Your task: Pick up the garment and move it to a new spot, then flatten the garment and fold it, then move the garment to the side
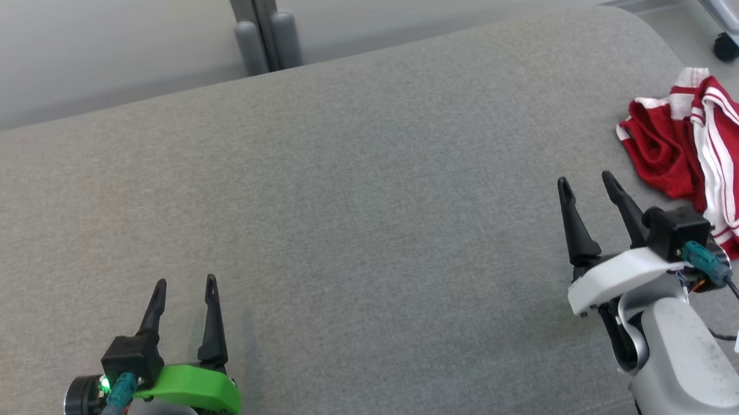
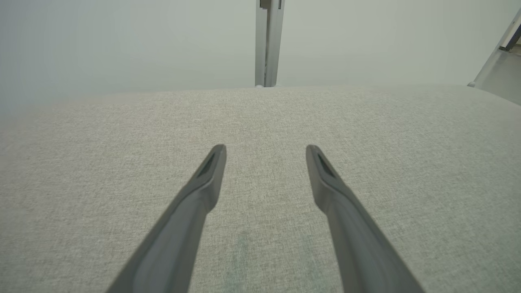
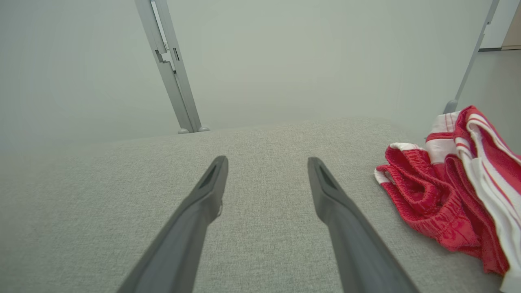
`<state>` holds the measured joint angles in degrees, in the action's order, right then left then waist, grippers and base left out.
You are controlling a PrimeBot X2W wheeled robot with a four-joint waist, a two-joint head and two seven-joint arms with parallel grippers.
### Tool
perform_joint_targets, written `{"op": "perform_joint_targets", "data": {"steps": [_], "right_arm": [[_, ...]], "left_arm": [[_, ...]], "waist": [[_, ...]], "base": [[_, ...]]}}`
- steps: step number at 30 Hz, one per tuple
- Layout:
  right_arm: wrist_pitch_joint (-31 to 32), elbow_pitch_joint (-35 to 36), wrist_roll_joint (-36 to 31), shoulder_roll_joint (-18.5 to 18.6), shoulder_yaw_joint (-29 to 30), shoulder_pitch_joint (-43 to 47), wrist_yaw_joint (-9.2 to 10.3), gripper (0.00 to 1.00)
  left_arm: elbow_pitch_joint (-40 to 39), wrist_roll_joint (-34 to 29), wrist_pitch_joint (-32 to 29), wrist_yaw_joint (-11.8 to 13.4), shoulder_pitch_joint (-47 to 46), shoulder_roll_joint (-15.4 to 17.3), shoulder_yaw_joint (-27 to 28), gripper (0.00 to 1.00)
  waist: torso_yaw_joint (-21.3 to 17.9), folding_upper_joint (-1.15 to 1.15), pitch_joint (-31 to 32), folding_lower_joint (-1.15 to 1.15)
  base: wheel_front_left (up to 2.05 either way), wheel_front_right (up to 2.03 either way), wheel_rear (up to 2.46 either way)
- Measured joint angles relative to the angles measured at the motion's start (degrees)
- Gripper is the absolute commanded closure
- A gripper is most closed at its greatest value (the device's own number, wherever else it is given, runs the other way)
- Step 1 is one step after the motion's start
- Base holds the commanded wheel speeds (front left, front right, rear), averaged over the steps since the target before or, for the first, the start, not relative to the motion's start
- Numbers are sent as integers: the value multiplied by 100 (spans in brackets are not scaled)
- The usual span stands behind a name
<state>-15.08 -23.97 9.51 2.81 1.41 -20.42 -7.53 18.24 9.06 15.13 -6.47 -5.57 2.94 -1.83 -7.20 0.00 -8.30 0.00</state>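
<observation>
At the lower left we see the left end effector, with a green cover at its wrist. Its two dark fingers stand apart with nothing between them, and they point up the head view over the gray fabric of the desk. In the left wrist view the same end effector is spread over this fabric. Behind the far edge of the desk a gray post stands before a pale wall.

More to the right we see the right end effector, with a white cover at its wrist. Its fingers are also apart and empty, and they lean a little to the left. The garment lies on the right end of the desk, near the far corner, just beside this end effector on its right. It is red with white stripes and it is crumpled in a heap. In the right wrist view the garment lies to the right of the fingers, apart from them. At the top right a black wheel stands on the floor.
</observation>
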Motion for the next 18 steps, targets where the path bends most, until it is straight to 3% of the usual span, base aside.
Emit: {"op": "perform_joint_targets", "data": {"steps": [18], "right_arm": [[0,-157,213,0,-32,942,0,0]], "left_arm": [[-113,204,-1,43,627,-2,27,0]], "waist": [[705,0,832,0]], "base": [[0,0,0]]}}
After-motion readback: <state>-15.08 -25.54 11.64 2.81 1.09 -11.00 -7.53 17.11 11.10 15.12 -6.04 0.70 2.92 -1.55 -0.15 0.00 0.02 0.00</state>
